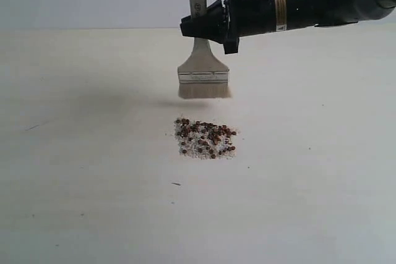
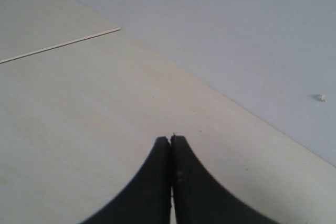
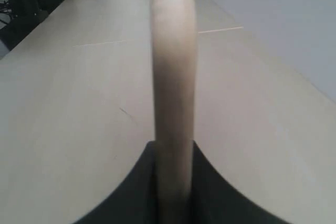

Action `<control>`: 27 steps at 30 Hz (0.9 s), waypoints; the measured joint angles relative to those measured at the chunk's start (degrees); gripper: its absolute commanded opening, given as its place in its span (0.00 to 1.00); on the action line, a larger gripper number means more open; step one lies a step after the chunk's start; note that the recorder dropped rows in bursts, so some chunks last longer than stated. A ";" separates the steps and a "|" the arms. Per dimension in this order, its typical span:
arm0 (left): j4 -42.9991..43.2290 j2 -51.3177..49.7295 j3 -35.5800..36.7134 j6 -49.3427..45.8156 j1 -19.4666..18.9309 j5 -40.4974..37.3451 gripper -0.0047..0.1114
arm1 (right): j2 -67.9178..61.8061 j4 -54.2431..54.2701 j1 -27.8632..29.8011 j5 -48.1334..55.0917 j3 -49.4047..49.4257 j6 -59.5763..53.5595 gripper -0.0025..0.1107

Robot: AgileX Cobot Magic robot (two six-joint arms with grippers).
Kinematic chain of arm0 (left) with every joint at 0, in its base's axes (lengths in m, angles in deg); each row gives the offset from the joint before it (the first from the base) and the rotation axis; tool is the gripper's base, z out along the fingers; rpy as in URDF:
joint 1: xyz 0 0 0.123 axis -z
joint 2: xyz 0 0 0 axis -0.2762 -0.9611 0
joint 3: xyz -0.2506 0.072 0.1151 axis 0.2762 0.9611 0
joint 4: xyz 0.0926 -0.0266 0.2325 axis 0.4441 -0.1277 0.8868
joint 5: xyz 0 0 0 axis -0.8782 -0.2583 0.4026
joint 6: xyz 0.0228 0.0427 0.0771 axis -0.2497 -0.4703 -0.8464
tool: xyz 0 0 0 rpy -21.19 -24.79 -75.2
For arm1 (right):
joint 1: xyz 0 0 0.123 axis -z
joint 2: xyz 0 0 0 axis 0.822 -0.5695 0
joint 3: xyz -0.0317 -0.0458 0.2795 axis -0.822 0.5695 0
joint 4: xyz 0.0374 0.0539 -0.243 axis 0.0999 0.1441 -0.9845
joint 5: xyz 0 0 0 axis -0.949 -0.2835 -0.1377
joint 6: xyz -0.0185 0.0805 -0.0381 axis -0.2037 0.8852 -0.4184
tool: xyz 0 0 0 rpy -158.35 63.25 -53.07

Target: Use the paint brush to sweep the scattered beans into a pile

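Above the table [image 1: 80, 171], the paint brush [image 1: 203, 73] hangs upright, just beyond the pile [image 1: 205, 139].
The right gripper [image 1: 199, 27] clamps the wooden handle; the bristles seem lifted off the surface, near the far edge of the beans [image 1: 210, 133]. Bare tabletop lies open on every side of the heap. The left gripper [image 2: 171, 141] is closed on nothing, near the wall [image 2: 236, 35] edge.

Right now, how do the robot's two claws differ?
The right gripper is shut on the brush, holding it upright by the handle, bristles down, near the pile. The left gripper is shut on nothing. The right jaws are kept apart by the handle, while the left jaws touch. Both are black.
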State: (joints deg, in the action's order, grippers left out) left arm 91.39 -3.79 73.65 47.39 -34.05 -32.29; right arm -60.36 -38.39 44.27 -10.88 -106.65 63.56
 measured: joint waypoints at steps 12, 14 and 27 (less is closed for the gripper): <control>0.00 0.00 0.00 0.00 0.00 0.00 0.04 | -4.33 -3.69 -2.95 0.00 -6.02 3.53 0.02; 0.00 0.00 0.00 0.00 0.00 0.00 0.04 | -4.91 -4.72 -2.95 0.00 -6.16 4.15 0.02; 0.00 0.00 0.00 0.00 0.00 0.00 0.04 | -5.01 -8.57 -2.95 -0.71 -6.40 10.75 0.02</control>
State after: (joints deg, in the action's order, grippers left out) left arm 91.39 -3.79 73.65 47.39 -34.05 -32.29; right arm -65.38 -46.96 41.33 -11.59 -113.05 74.31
